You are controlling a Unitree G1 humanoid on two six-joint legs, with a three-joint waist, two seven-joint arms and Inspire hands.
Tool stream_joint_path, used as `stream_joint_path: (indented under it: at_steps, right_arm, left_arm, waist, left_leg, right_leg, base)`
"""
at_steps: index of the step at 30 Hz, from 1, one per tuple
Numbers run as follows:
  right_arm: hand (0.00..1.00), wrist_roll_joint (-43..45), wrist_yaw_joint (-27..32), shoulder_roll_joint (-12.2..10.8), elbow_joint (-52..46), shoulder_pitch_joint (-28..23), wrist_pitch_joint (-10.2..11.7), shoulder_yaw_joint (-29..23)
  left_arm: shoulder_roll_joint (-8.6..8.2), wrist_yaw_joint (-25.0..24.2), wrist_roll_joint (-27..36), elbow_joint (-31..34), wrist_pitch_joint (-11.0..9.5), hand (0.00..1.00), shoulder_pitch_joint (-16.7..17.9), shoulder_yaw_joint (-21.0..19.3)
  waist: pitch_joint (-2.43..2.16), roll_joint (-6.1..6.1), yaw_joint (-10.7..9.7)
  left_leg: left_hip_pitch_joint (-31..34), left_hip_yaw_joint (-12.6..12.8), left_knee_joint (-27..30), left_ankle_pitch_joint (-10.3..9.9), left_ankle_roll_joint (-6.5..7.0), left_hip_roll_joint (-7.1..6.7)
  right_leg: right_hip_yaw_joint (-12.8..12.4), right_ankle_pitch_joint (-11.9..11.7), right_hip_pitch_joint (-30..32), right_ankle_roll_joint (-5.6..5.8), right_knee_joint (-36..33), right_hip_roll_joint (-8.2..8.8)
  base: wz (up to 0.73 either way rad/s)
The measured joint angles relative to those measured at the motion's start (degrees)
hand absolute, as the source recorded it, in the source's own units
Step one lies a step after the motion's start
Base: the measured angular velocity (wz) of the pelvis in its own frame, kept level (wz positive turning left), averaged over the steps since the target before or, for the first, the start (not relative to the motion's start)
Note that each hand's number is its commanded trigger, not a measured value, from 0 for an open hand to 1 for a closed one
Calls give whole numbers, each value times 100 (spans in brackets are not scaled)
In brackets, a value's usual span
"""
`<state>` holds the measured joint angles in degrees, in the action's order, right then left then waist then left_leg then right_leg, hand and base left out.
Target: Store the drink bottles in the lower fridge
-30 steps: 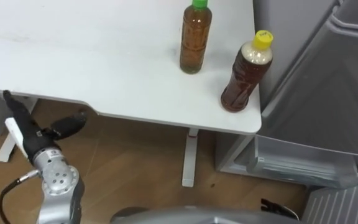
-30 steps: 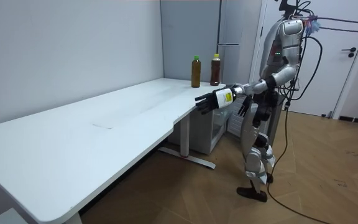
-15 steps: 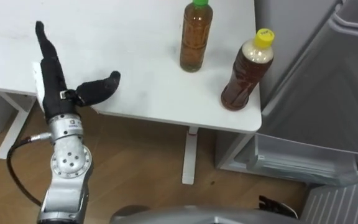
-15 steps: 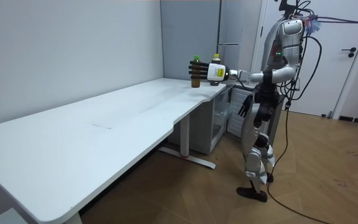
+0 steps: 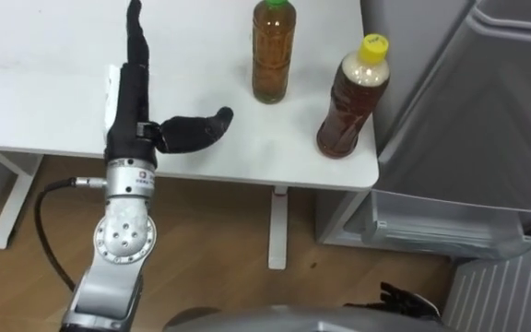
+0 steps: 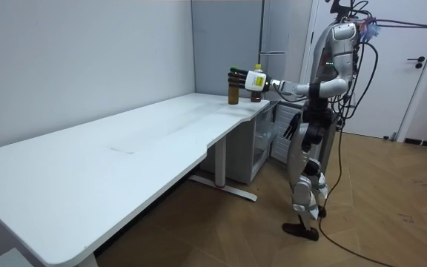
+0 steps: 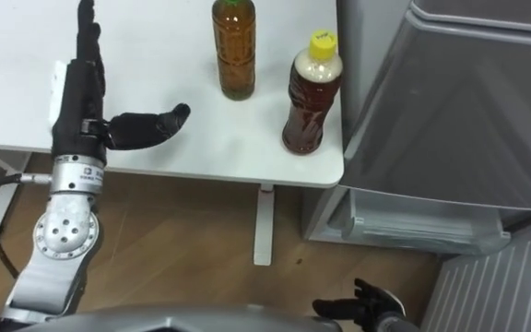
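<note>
Now left hand (image 5: 135,109) spread, empty (thumb out) over table (image 5: 35,55); green-capped bottle (image 5: 273,55) near right, untouched.

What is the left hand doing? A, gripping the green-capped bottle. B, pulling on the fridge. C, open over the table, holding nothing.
C: the left hand is over the table with straight fingers, to the left of the green-capped bottle and not touching it.
</note>
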<state>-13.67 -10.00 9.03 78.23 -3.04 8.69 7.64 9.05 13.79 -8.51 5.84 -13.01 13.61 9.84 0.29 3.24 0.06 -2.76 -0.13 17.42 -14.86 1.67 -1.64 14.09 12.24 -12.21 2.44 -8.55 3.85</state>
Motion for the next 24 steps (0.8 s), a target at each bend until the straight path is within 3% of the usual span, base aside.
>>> stream_joint_path:
  at_steps: [10,24]
  right_arm:
    - [0,10,2,-17,0,16,-5,15]
    - [0,18,-1,-31,16,58,-7,18]
  left_arm:
    - [9,-509,3,1,0,0,-2,65]
    - [37,-732,-1,1,1,0,-3,138]
  waist:
    - [15,8,-7]
    - [9,-5,-24]
  left_leg:
    - [45,46,16,0,0,9]
    - [109,102,27,7,4,11]
  right_leg:
    - [-9,0,38,0,1,-1]
    - [-66,0,118,0,-5,0]
  base:
    - [-2]
    - [-1]
